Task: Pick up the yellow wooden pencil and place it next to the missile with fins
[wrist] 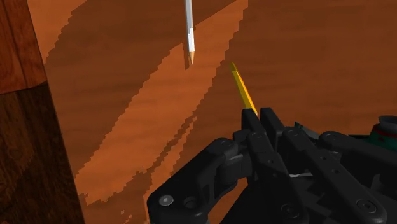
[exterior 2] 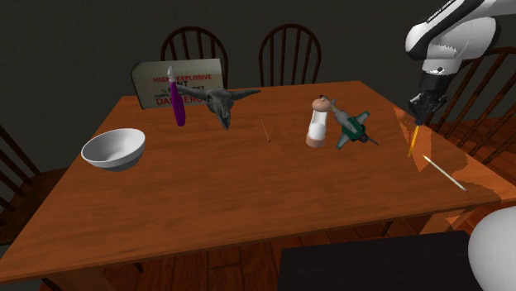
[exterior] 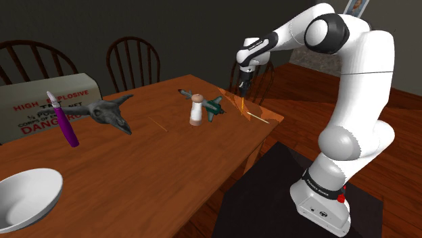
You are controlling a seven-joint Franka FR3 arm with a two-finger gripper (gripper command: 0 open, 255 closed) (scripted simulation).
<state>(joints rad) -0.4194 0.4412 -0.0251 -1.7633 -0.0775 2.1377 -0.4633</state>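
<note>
A grey horned skull (exterior 2: 223, 102) lies on the wooden table (exterior 2: 248, 198). Just to the skull's left in the second exterior view stands a purple tool with a white tip (exterior 2: 177, 101), with a white box lettered DANGER (exterior 2: 198, 76) behind them. A white bowl (exterior 2: 114, 149) sits further left and nearer the camera, and a pale shaker (exterior 2: 317, 122) stands well to the skull's right

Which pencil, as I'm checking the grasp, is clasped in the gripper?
The yellow pencil, sticking out from between the shut gripper's fingers; the white pencil and the thin pencil lie flat on the table, untouched.

pencil (wrist: 243, 92) end hidden in claw (wrist: 257, 119), bowl (exterior: 20, 203) cropped
</note>
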